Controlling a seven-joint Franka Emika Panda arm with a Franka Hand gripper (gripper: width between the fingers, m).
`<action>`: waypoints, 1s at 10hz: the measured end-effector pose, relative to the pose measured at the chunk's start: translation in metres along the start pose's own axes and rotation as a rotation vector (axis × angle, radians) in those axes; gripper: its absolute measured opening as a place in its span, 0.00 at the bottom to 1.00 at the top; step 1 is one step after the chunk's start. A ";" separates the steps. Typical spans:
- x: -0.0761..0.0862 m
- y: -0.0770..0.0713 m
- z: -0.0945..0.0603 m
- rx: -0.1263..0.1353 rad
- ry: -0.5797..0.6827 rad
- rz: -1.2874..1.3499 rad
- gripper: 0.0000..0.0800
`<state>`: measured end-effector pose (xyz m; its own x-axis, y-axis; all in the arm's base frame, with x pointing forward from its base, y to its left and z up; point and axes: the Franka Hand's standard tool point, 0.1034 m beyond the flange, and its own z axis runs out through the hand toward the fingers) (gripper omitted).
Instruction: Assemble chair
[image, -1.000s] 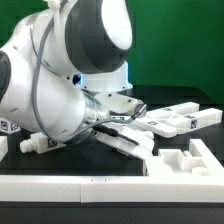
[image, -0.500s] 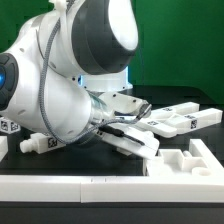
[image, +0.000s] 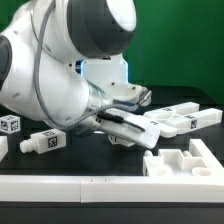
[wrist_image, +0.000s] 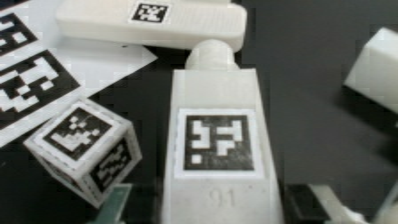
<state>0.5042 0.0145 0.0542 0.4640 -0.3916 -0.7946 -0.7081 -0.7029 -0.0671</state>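
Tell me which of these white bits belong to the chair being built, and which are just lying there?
Chair job: long white plastic slab with a square tag; short white tagged peg; notched white plastic block.
Just there: flat white marker board; black table.

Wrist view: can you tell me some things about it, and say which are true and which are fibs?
1. The long block has a black-and-white tag on it. True.
2. The cube is stacked on top of the long block. False: it sits beside it, on the table.
3. The gripper has one finger on each side of the long block. True.
4. The table is red. False: it is black.
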 end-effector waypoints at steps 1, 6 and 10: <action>-0.015 -0.013 -0.018 -0.017 0.089 -0.042 0.36; -0.030 -0.040 -0.018 -0.006 0.483 -0.128 0.36; -0.041 -0.084 -0.059 -0.100 0.792 -0.364 0.36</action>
<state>0.5760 0.0548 0.1275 0.9115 -0.4037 -0.0792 -0.4113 -0.8987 -0.1522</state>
